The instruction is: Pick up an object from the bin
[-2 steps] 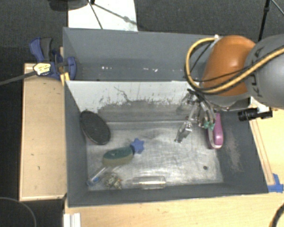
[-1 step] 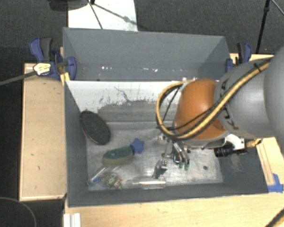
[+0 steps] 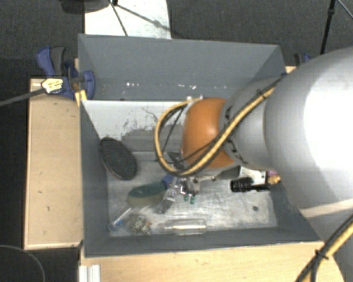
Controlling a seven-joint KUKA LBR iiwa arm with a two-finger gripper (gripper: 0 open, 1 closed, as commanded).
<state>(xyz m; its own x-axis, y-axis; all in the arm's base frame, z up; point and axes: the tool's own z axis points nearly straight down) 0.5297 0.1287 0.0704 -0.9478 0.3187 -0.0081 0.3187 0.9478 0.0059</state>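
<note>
Camera view: the gripper point(image 3: 182, 194) is seen low over the scratched grey floor of the bin point(image 3: 235, 213), near its middle, just beside a dark green flat object point(image 3: 146, 191) (grip state cannot be told). A black oval pad point(image 3: 117, 158) is noted by the left wall.

Bin point(image 3: 94, 175) is plain grey with whitish scuffs all over its floor, and the oval pad point(image 3: 118, 159) on the left is black with a fine speckly grain. There's a dark green flat piece point(image 3: 146, 191) mid-floor, a black marker point(image 3: 247, 185) with a white end, plus the arm's orange cover point(image 3: 203, 131), yellow-and-black banded cable point(image 3: 158, 141) and silvery-grey shell point(image 3: 317, 134).
</note>
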